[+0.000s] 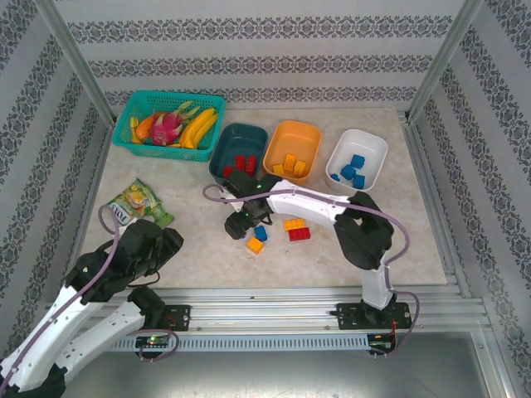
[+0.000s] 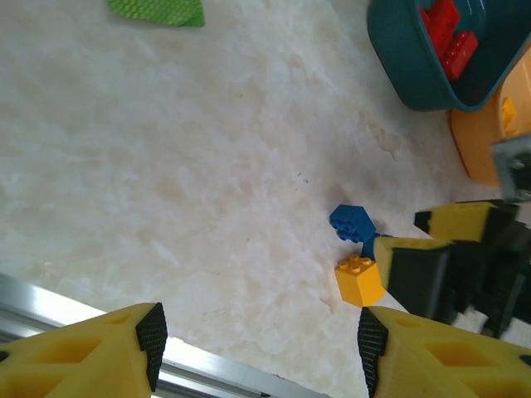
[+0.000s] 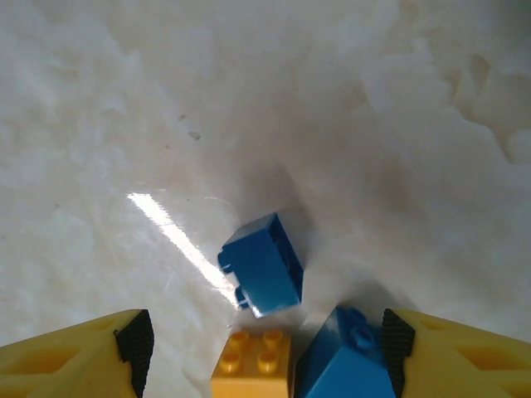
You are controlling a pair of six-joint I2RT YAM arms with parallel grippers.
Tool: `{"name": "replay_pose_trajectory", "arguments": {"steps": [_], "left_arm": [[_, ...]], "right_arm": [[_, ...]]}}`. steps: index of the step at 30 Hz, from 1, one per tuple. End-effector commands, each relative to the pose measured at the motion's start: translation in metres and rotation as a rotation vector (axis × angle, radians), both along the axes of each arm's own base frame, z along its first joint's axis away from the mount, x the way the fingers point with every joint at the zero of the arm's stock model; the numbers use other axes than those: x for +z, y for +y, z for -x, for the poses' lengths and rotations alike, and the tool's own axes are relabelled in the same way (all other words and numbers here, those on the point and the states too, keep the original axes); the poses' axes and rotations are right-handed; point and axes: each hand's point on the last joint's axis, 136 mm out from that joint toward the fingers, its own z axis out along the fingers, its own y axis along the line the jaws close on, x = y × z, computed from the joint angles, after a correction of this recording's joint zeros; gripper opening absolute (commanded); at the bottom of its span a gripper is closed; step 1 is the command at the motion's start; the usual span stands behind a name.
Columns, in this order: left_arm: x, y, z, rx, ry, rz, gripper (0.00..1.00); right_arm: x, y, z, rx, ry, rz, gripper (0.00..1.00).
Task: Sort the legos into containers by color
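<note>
**Markings.** A green snack packet [image 1: 137,203] is lying at the left of the table [image 1: 191,224]. Its printed lettering is too small to read.

**Counts.**
- Three containers are standing in a row at the far side: a dark teal tub [image 1: 241,137], an orange tub [image 1: 295,135] and a white tub [image 1: 367,145].
- About four red legos [image 1: 241,163] are sitting in the teal tub, about three orange-yellow legos [image 1: 290,164] in the orange tub, and about four blue legos [image 1: 352,172] in the white tub.
- Five loose legos are lying on the table in front of the tubs.
- A yellow brick [image 1: 293,224] and a red brick [image 1: 299,234] are touching each other.
- To their left, a tilted blue brick [image 3: 262,265], a second blue brick [image 3: 344,361] and an orange-yellow brick [image 3: 253,362] are clustering together.
- One teal lattice basket [image 1: 133,112] of toy fruit is occupying the far left corner.

**End effectors.**
- The right end effector [image 3: 265,340] is hovering low over the cluster with its fingers apart and clamping nothing. The second blue brick is sitting just beside one finger.
- The left end effector [image 2: 257,348] is hanging over bare table by the near rail, with its fingers apart and nothing between them.

**Surroundings.** The table is showing a pale, glossy marbled surface. Aluminium rails and posts are framing it, and grey-banded ornamental wallpaper is covering the walls.
</note>
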Motion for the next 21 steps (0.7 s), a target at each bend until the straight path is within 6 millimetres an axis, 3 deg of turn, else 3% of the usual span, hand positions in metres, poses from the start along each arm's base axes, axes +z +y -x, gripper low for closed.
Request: {"name": "replay_pose_trajectory", "arguments": {"steps": [1, 6, 14, 17, 21], "left_arm": [[-0.008, 0.012, 0.011, 0.052, 0.035, -0.014, 0.65], [-0.003, 0.005, 0.007, 0.025, 0.006, 0.009, 0.64], [-0.001, -0.004, 0.000, 0.005, -0.017, 0.042, 0.63], [-0.001, -0.006, -0.002, -0.002, -0.022, 0.044, 0.63], [0.006, -0.020, -0.012, -0.062, -0.053, 0.063, 0.63]], "right_arm": [[-0.012, -0.004, 0.005, 0.062, 0.020, 0.103, 0.74], [-0.032, -0.001, 0.001, 0.060, 0.054, 0.156, 0.62], [-0.046, 0.005, 0.005, 0.064, 0.084, 0.166, 0.46], [-0.045, 0.006, 0.004, 0.057, 0.078, 0.164, 0.37], [-0.026, 0.008, -0.003, 0.040, 0.031, 0.134, 0.25]]}}
